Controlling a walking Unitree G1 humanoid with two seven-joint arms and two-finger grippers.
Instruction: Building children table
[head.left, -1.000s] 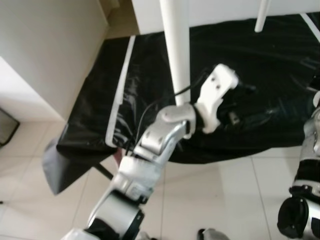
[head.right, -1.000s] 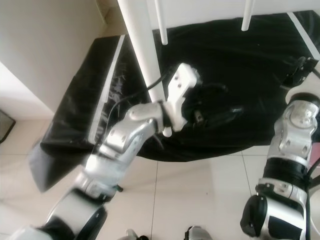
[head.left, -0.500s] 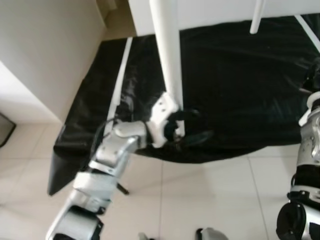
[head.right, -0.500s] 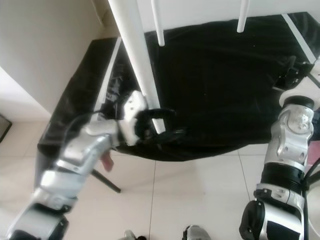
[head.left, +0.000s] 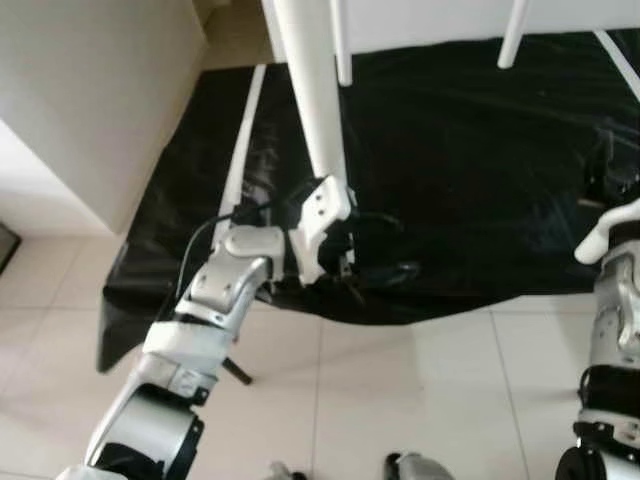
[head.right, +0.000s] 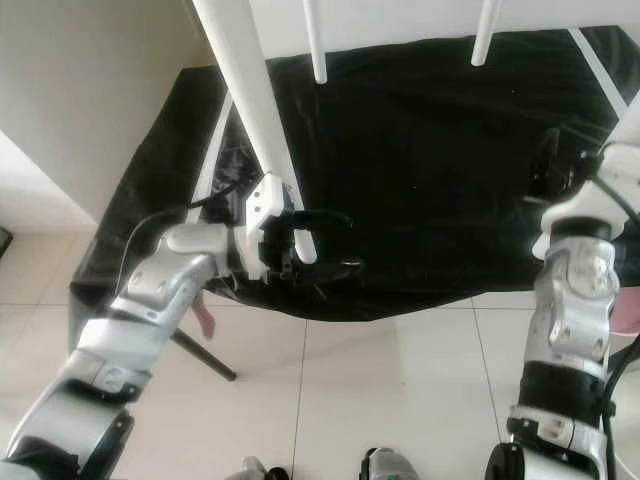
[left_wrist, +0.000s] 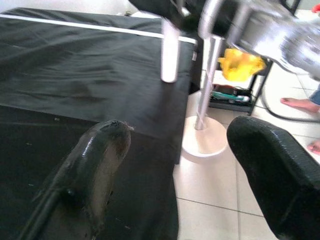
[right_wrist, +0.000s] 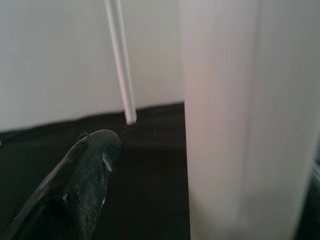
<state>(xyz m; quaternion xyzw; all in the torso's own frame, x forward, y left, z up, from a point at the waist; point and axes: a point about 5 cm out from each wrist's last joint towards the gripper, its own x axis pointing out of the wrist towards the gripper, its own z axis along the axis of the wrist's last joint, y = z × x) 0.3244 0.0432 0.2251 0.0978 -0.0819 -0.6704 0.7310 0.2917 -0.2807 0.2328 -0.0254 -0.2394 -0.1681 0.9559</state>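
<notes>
The white children's table (head.left: 420, 15) lies on a black sheet (head.left: 470, 180), with two thin white legs (head.right: 316, 50) sticking out from it. A thicker white leg (head.left: 315, 100) slants down from the top edge, and its end sits by my left wrist. Just past that end, my left gripper (head.left: 395, 245) is open over the sheet with nothing between its fingers (left_wrist: 95, 165). At the right edge my right gripper (head.right: 555, 165) is raised. One of its fingers (right_wrist: 85, 175) stands apart from a broad white leg (right_wrist: 225, 120) close in front.
A beige wall (head.left: 90, 100) rises on the left. Pale floor tiles (head.left: 420, 390) run under the sheet's hanging front edge, where a dark support leg (head.right: 205, 355) shows. The left wrist view has a white pole stand (left_wrist: 202, 135), a yellow object (left_wrist: 240, 62) and a person's foot (left_wrist: 300, 102).
My left arm has dropped and pulled back to the left, bringing the gripper from beyond the thick leg to its end. The right arm has dropped a little.
</notes>
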